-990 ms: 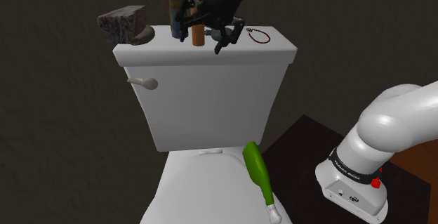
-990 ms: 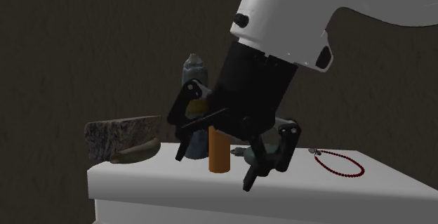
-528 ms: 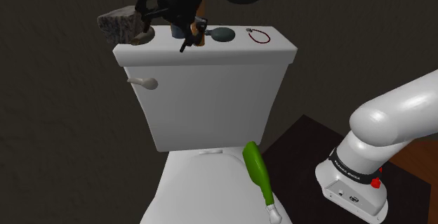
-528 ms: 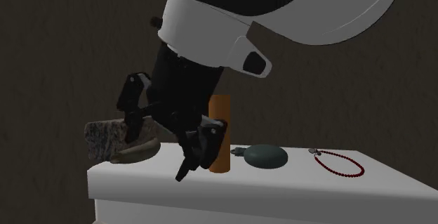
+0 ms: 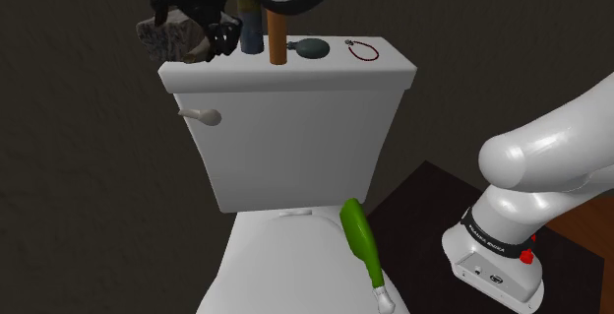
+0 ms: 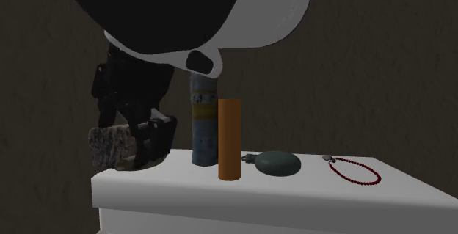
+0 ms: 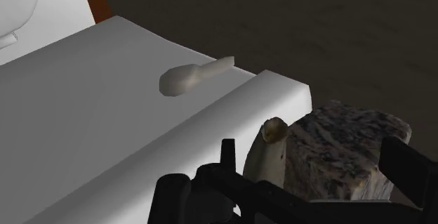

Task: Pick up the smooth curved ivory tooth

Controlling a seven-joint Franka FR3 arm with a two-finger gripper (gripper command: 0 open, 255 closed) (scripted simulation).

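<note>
Two black fingers of the claw [image 7: 309,152] stand apart, released, over one end of the tank lid [image 7: 105,131]. The pale curved tooth [image 7: 270,156] lies between them, unclasped, just beside a speckled stone [image 7: 351,149] at that end. Farther along the lid stand a bottle [image 6: 204,126] and an orange cylinder [image 6: 229,139], then a dark oval pouch [image 6: 277,163] and a red bead string [image 6: 354,171]. Under the lid's front edge juts the flush handle [image 7: 193,77].
</note>
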